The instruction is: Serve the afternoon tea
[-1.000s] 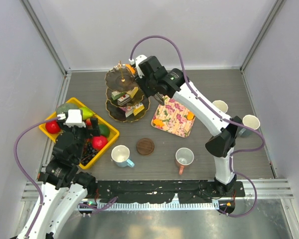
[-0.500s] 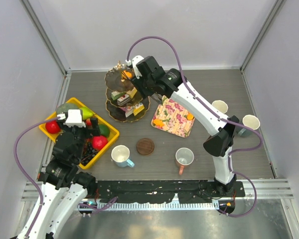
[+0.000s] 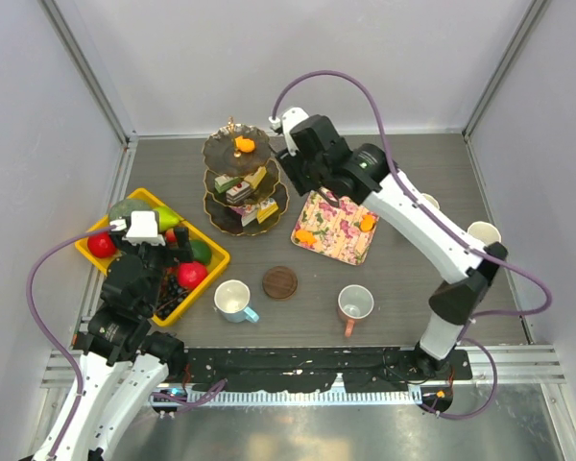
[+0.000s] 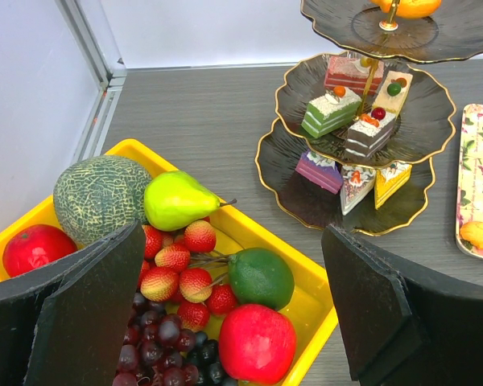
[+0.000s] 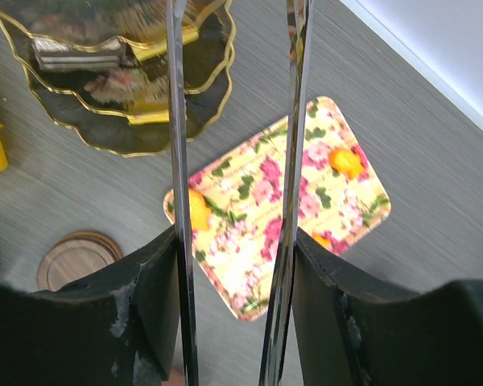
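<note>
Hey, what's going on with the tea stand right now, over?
Both jaws open, empty. Orange pastry on top tier of stand; three more on floral tray. Right gripper above tray. Nothing blocking.

The right end effector (image 3: 298,146) has drawn back from the stand's (image 3: 214,154) top tier toward the floral tray (image 3: 338,240), its jaws wider apart. An orange pastry (image 3: 245,145) now lies uncovered on that tier.

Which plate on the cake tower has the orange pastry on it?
The top tier of the stand, the smallest one under the gold handle. It holds a single orange pastry. The middle tier and bottom tier hold cake slices instead.
</note>
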`<control>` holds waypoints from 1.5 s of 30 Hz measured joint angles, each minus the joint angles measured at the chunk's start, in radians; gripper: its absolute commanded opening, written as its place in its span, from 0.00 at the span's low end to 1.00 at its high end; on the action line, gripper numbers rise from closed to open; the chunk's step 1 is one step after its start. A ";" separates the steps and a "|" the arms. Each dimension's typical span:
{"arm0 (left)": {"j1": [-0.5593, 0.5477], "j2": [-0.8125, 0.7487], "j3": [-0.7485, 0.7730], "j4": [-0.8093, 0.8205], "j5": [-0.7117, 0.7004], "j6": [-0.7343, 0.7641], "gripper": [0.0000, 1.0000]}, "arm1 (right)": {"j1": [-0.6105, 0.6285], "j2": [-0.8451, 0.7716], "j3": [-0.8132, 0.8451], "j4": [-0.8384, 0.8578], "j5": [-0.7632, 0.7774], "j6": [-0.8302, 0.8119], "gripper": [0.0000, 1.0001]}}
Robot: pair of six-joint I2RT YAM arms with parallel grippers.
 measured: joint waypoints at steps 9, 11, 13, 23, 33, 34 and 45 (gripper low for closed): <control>0.000 0.000 0.000 0.000 0.001 0.000 0.99 | -0.141 -0.266 -0.307 0.037 0.043 0.086 0.58; 0.000 0.000 0.000 0.000 0.001 0.000 0.99 | -0.199 -0.280 -0.380 0.046 0.042 0.114 0.57; 0.000 0.000 0.000 0.000 0.001 0.000 0.99 | -0.253 -0.275 -0.451 0.058 0.036 0.140 0.57; 0.000 0.000 0.000 0.000 0.003 0.000 0.99 | -0.366 -0.041 -0.566 0.126 -0.037 0.215 0.62; 0.000 0.000 0.000 0.000 0.003 0.000 0.99 | -0.404 0.101 -0.544 0.167 -0.051 0.267 0.65; 0.000 0.000 0.000 0.000 0.003 0.000 0.99 | -0.408 0.105 -0.543 0.170 -0.051 0.269 0.65; 0.000 0.004 0.000 0.000 0.003 0.000 0.99 | -0.433 0.182 -0.494 0.199 -0.057 0.275 0.59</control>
